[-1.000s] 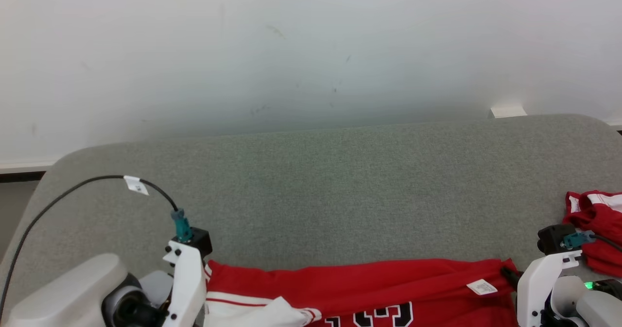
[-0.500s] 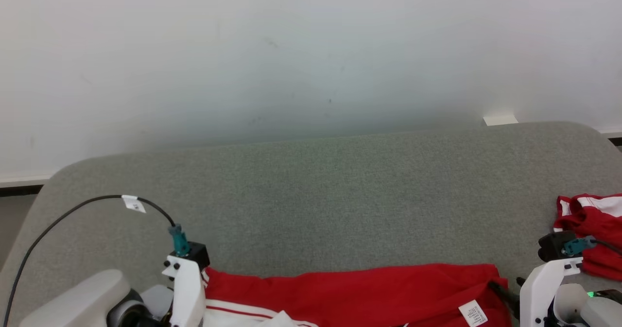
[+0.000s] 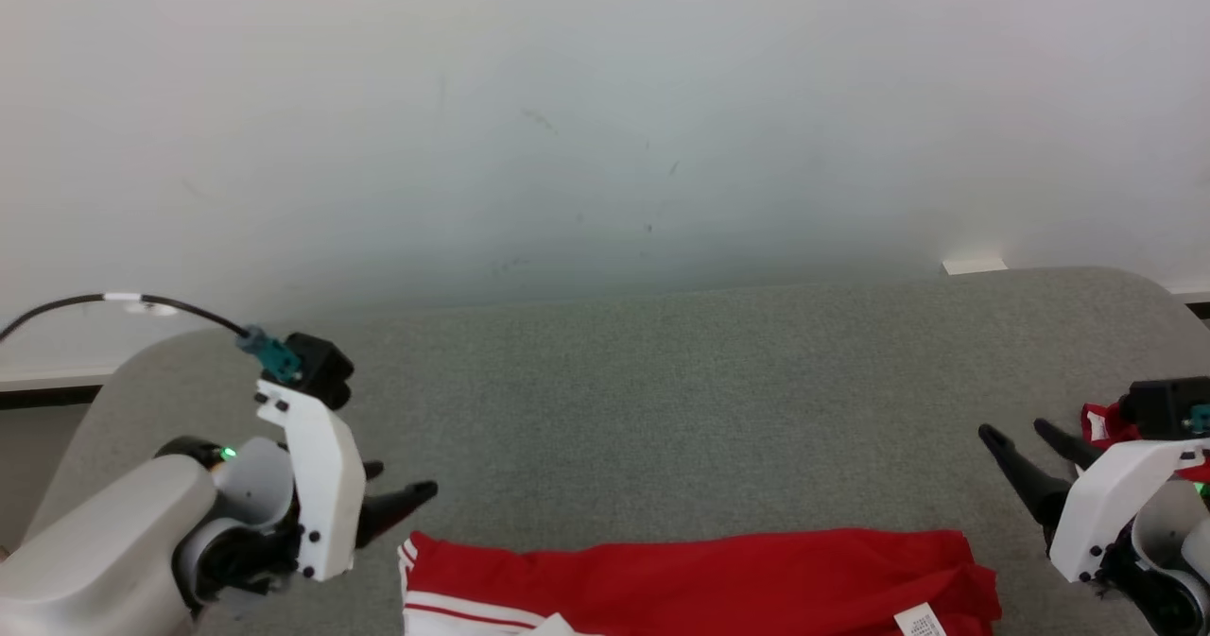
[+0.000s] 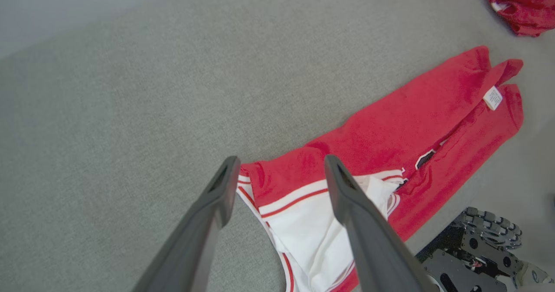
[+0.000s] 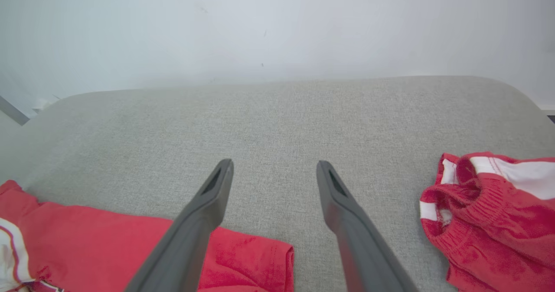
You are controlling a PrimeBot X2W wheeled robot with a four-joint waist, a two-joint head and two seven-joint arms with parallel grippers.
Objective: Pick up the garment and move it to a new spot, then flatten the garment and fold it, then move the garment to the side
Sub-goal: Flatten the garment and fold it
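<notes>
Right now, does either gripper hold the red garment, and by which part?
Nothing is held. The left gripper and the right gripper are both open and empty; the red garment lies on the grey table, free of both.

White forearms, dark long-fingered tools

I count two red pieces of clothing on one grey bench: one garment lying flat at six o'clock in my head view, and one crumpled bundle at four o'clock. The flat one carries one white label. I have two claws, my left claw at eight o'clock and my right claw at four, each with two dark fingers spread apart, four in all. One black cable leaves my left wrist.
</notes>
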